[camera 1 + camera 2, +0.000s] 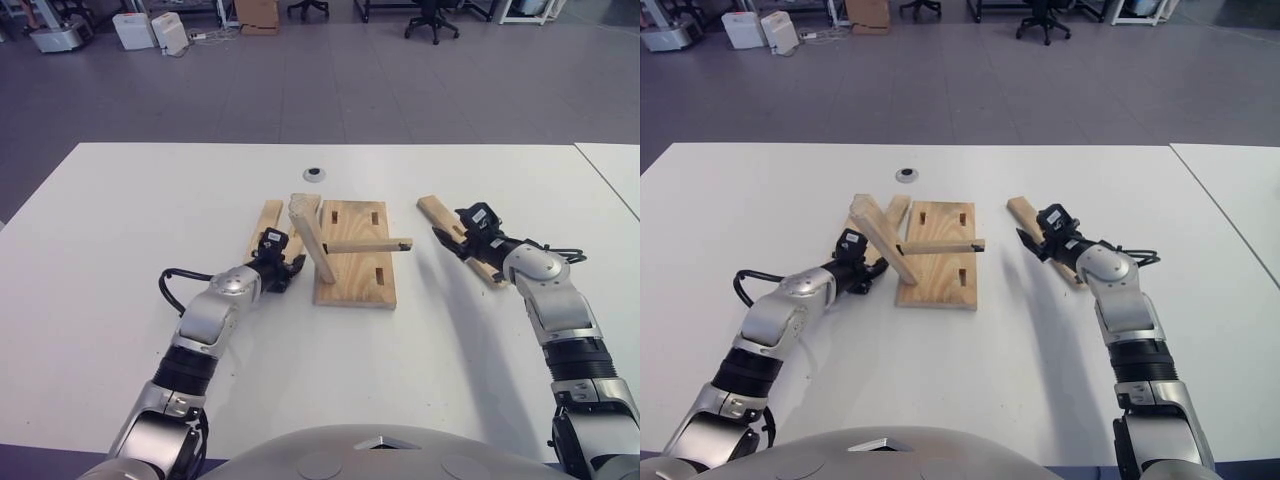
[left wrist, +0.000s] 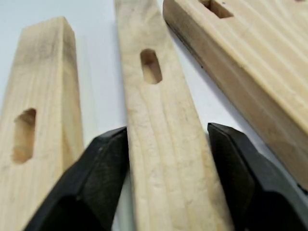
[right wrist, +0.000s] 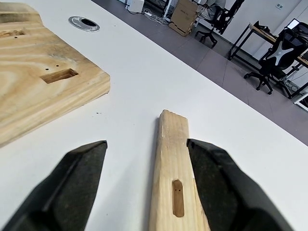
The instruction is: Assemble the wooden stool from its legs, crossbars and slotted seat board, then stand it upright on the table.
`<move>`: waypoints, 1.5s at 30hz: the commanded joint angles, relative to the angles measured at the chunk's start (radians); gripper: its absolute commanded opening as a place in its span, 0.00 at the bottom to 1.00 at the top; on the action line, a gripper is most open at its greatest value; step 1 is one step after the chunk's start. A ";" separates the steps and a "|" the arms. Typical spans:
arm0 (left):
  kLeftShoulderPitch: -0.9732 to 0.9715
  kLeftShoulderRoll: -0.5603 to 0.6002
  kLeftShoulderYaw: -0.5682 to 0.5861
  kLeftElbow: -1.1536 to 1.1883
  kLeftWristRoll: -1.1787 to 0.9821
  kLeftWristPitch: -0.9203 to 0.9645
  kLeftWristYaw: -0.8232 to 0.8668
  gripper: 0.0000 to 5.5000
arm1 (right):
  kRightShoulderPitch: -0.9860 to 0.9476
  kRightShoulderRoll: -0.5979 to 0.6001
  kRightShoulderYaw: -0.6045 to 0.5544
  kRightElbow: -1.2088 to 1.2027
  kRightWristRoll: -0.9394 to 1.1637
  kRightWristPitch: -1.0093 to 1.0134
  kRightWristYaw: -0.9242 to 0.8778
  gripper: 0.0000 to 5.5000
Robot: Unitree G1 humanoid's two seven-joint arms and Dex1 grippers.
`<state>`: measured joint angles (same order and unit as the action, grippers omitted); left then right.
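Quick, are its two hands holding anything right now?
Left gripper: open, straddling a wooden leg, not clamped on it.
Right gripper: open, straddling a second leg, holding nothing.

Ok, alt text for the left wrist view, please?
Black fingers of the left gripper straddle a pale wooden leg with an oval slot. A second slotted leg lies alongside; the slotted seat board flanks the other side.

A slotted board [image 1: 940, 278] lies flat at mid-table, with a leg [image 1: 880, 235] slanting up from its left side and a crossbar [image 1: 940, 246] jutting from that leg over the board. The left gripper [image 1: 865, 270] sits at loose legs [image 1: 900, 208] beside the board. The right gripper [image 1: 1030, 240] is over another leg [image 1: 1020, 212] nearer the table's right edge.
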<state>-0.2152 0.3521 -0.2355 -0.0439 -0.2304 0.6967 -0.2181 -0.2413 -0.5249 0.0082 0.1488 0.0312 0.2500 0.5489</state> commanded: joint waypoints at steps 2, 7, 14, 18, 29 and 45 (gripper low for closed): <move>0.044 -0.036 0.087 -0.037 0.001 0.047 0.042 0.38 | -0.054 0.014 0.007 0.014 -0.004 -0.009 -0.005 0.56; -0.050 -0.149 0.253 -0.205 -0.087 0.056 0.106 0.38 | -0.196 0.075 -0.092 0.049 0.143 0.087 -0.002 0.56; -0.322 0.010 0.234 -0.170 -0.084 -0.295 -0.278 0.38 | -0.557 0.344 -0.295 0.003 0.679 0.397 -0.055 0.56; -0.366 0.046 0.185 -0.114 -0.055 -0.382 -0.391 0.38 | -0.671 0.418 -0.380 -0.011 0.863 0.458 -0.155 0.61; -0.371 0.021 0.171 -0.098 -0.066 -0.482 -0.451 0.38 | -0.684 0.423 -0.428 -0.033 1.064 0.537 -0.276 0.44; -0.358 0.086 0.224 -0.035 0.033 -0.539 -0.420 0.63 | -0.420 0.249 -0.517 -0.123 1.019 0.516 -0.360 0.18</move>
<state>-0.5922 0.4172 -0.0446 -0.0691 -0.2004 0.1589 -0.6568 -0.7721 -0.2225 -0.4744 0.0874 1.0761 0.7565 0.2201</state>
